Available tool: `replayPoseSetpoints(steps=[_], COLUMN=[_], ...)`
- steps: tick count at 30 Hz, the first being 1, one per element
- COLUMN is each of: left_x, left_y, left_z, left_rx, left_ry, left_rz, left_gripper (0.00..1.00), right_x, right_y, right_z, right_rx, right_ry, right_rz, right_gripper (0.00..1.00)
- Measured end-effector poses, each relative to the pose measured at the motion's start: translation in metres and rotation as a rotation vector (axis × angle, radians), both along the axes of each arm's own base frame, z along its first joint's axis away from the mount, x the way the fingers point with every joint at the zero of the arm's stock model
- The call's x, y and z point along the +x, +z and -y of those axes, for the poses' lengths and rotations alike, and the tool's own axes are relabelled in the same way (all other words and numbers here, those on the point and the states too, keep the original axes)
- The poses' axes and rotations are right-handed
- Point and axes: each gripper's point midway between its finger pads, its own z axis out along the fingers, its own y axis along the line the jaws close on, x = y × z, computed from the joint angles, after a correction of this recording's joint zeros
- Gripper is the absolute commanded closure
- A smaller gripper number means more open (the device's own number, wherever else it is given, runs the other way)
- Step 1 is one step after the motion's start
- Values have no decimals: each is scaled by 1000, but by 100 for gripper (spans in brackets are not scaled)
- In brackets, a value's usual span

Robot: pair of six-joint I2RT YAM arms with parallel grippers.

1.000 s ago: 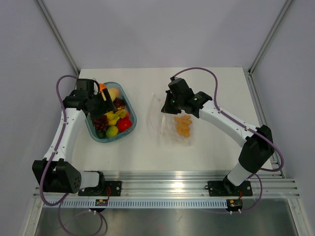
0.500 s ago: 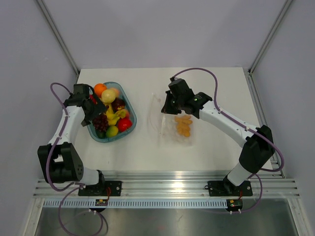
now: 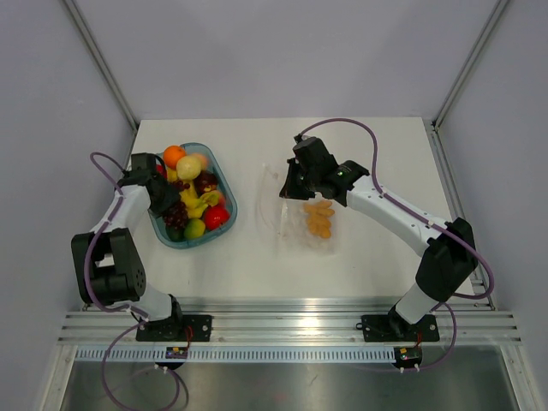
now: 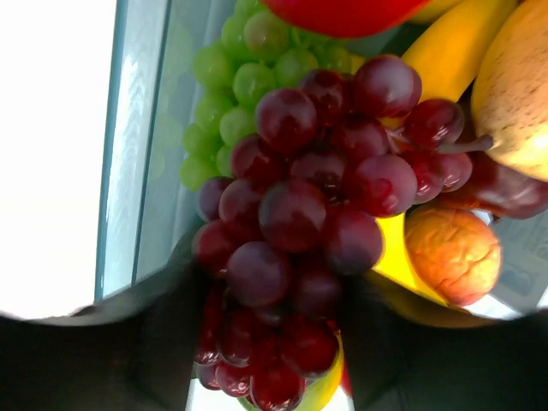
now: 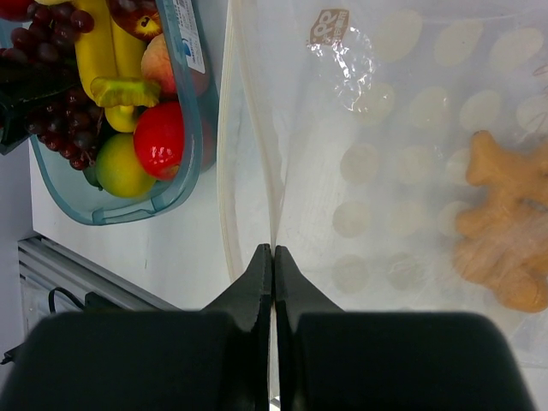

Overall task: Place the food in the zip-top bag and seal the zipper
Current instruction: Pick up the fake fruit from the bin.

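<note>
At the left, the left gripper (image 3: pixel 164 195) is down in the translucent blue-green bowl (image 3: pixel 233 204), which sits on the white table (image 3: pixel 248 265) piled with toy food. In the left wrist view its two dark fingers (image 4: pixel 154 351) stand apart on either side of the lower end of a bunch of purple grapes (image 4: pixel 300 205) — whether they actually press on the bunch I cannot tell. Green grapes (image 4: pixel 231 94) lie beside the bunch against the bowl wall. A banana (image 4: pixel 441 51) and a wrinkled orange-brown piece (image 4: pixel 452 253) lie on its other side. An orange (image 3: pixel 174 155) sits at the far end of the bowl, and a red fruit (image 3: pixel 217 216) lies near the side facing the bag.

Right of the bowl and apart from it, the clear zip-top bag (image 3: pixel 295 240) is held up off the table at its bowl-side part, with a piece of ginger (image 3: pixel 319 218) inside. The right gripper (image 5: pixel 272 250) is closed tight, finger against finger, pinching the bag's film at its bowl-side edge — the zipper (image 5: pixel 264 184) runs away from the fingertips as a narrow strip.
</note>
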Motion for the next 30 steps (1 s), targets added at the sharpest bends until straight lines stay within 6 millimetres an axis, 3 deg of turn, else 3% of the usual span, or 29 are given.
replayPoseSetpoints(steps=[2,8,14,23,30], left_x=[3,-1,-15,-36,-41], left_y=[1,22,60,91,139], left_z=[0,0,2,14,34], left_rx=[-3,5,32,27,-10], left_ry=[7,9,-23,-122,-227], left_rz=[11,62,143,193,331], left_gripper=[66,86,91,92,95], right_x=[0,0,0,1,8], right_y=[0,0,0,1,9], right_z=[0,0,-1,-2,-12], right_rx=[0,1,4,11,31], right_ry=[1,0,-1,-3,13], right_rz=[0,-1,-2,1,5], right_gripper=[100,100,100,100,100])
